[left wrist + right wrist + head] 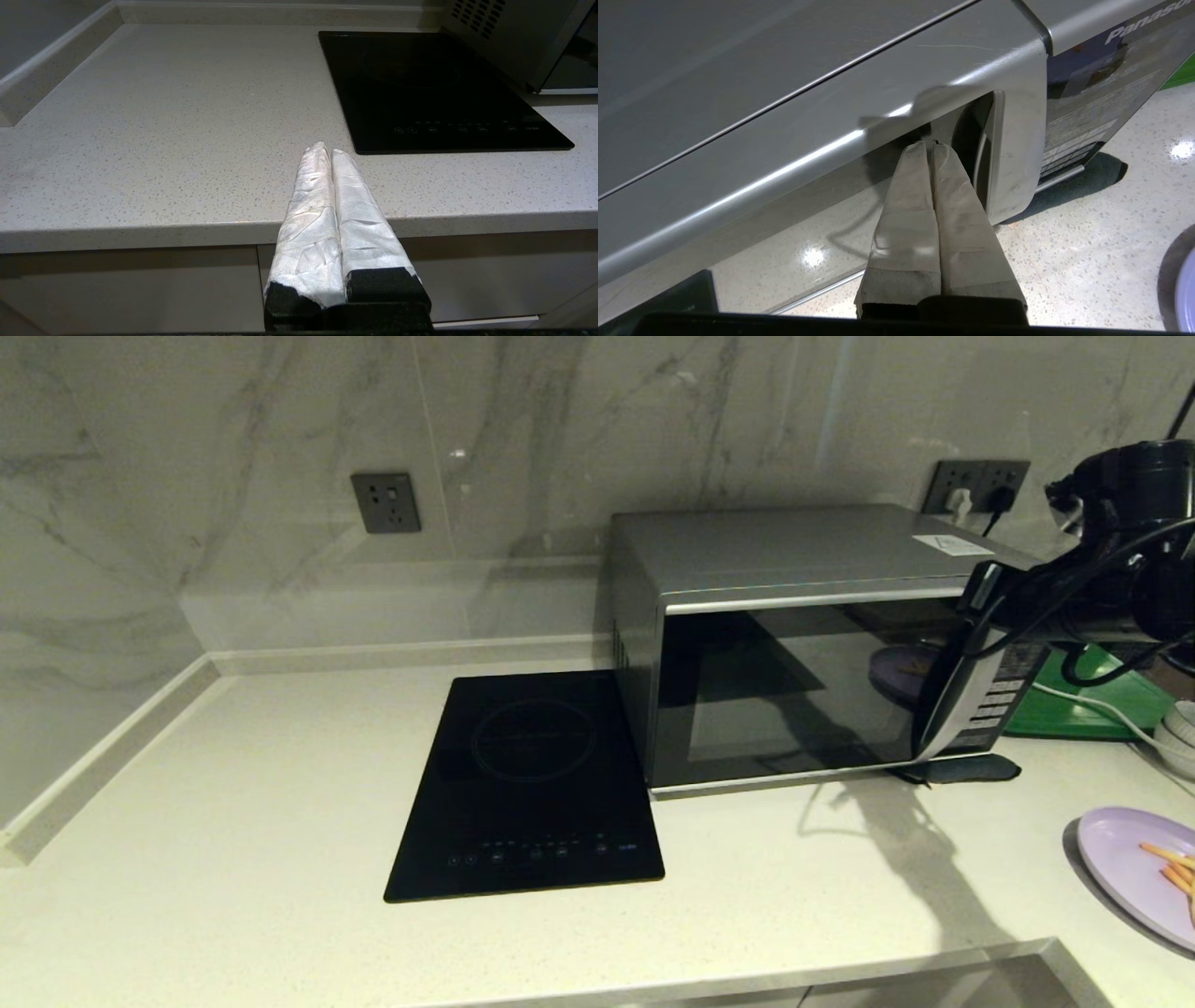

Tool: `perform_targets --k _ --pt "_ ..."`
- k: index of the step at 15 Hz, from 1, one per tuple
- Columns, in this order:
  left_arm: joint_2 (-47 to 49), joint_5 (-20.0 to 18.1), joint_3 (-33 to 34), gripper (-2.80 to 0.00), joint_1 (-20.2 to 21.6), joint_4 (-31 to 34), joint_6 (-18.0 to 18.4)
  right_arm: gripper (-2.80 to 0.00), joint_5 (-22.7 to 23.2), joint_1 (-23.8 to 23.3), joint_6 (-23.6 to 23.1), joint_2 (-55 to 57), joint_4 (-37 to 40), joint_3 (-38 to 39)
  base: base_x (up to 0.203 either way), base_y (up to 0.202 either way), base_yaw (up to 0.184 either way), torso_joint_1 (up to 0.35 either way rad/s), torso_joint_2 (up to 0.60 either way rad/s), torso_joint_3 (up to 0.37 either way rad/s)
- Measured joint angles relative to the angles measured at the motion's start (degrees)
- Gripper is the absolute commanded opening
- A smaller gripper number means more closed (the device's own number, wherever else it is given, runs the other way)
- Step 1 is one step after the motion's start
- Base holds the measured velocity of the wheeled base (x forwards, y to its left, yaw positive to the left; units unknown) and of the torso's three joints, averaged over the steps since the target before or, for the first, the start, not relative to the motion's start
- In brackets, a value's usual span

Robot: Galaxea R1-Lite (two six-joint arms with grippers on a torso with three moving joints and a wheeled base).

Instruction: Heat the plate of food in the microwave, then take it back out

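The silver-grey microwave stands on the counter with its dark glass door looking closed. My right gripper is shut with nothing in it. Its taped fingertips touch the door at the recess beside the curved silver handle strip. In the head view the right arm reaches in from the right to the top of that handle. The lavender plate of food, with orange sticks on it, lies on the counter at the near right, apart from both grippers. My left gripper is shut and empty, parked off the counter's front edge.
A flat black induction cooktop lies just left of the microwave. A green tray and white bowls sit to the microwave's right. Wall sockets and a plugged-in cable are on the marble backsplash.
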Motion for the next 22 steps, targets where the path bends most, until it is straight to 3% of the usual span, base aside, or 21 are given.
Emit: perform_targets --k 6,11,17,22 --pt "0.00 -0.01 0.00 -2.80 -0.02 0.01 0.02 -2.80 -1.80 -0.24 -2.27 -12.41 4.13 7.63 0.000 0.000 0.000 0.000 0.00 0.000" --pt "0.00 0.02 0.00 -2.80 -0.02 0.00 0.00 -2.80 -4.24 -1.81 -7.99 -32.41 8.22 18.99 0.000 0.000 0.000 0.000 0.00 0.000" --pt "0.00 -0.01 0.00 -2.80 0.00 0.02 0.02 -2.80 -5.07 -2.35 -14.81 -59.98 9.63 37.99 0.000 0.000 0.000 0.000 0.00 0.000" --pt "0.00 0.00 0.00 -2.80 0.00 0.02 0.00 -2.80 -4.96 -0.22 -17.47 -75.21 12.33 44.57 0.000 0.000 0.000 0.000 0.00 0.000"
